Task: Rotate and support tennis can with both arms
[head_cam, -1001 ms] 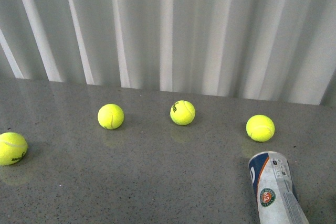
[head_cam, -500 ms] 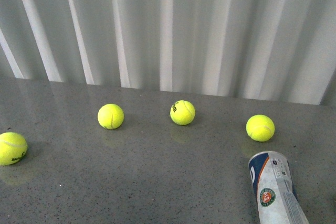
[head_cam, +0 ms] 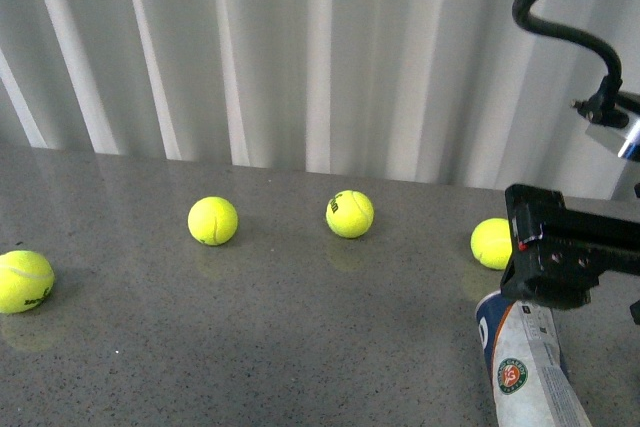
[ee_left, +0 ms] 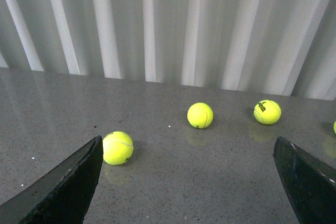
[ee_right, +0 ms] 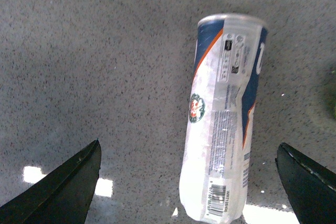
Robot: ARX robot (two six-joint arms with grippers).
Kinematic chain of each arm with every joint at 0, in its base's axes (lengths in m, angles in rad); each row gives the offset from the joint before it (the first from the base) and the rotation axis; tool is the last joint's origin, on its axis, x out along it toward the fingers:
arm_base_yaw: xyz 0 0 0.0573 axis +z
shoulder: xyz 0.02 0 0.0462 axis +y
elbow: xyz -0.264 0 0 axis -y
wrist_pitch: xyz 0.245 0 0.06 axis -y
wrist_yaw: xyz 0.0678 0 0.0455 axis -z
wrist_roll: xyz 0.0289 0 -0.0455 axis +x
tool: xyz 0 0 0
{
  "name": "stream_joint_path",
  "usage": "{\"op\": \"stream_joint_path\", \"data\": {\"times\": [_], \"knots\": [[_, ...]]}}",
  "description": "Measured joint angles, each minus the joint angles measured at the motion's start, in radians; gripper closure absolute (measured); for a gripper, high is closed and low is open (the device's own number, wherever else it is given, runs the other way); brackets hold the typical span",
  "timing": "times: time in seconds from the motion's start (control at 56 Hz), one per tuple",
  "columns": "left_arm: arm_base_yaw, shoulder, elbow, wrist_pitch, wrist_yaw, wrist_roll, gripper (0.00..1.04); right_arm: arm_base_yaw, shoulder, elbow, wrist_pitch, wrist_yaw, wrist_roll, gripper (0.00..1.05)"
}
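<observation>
On table (head_cam: 300, 347), tennis can (ee_right: 220, 119) lying flat, contents unclear, left gripper (ee_left: 187, 141), right gripper (ee_right: 187, 144) both released

That table (head_cam: 300, 347) looks like polished speckled stone, balls (head_cam: 213, 220) fuzzy felt, can (ee_right: 220, 124) shiny plastic, curtain (head_cam: 300, 47) soft cloth.

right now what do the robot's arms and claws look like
The right arm shows a boxy matt black body with tiny red marks, a thick looping black cable above it and a silver fitting. The left claw and the right claw each have flat, black, wedge-shaped fingers with no visible markings.
</observation>
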Motion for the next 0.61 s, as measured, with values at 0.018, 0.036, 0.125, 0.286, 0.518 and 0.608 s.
{"op": "stream_joint_path", "data": {"times": [0.018,0.036,0.125,0.286,0.518,0.608], "knots": [[0.000,0.000,0.000,0.000,0.000,0.000,0.07,-0.002,0.003,-0.008,0.006,-0.004,0.000,0.07],[0.000,0.000,0.000,0.000,0.000,0.000,0.07,-0.003,0.004,-0.011,0.009,-0.006,0.000,0.07],[0.000,0.000,0.000,0.000,0.000,0.000,0.07,-0.027,0.018,-0.048,0.045,-0.037,0.008,0.07],[0.000,0.000,0.000,0.000,0.000,0.000,0.07,-0.058,0.050,-0.080,0.073,-0.045,0.034,0.07],[0.000,0.000,0.000,0.000,0.000,0.000,0.07,-0.097,0.127,-0.119,0.130,-0.066,0.051,0.07],[0.000,0.000,0.000,0.000,0.000,0.000,0.07,-0.111,0.171,-0.119,0.163,-0.066,0.051,0.07]]}}
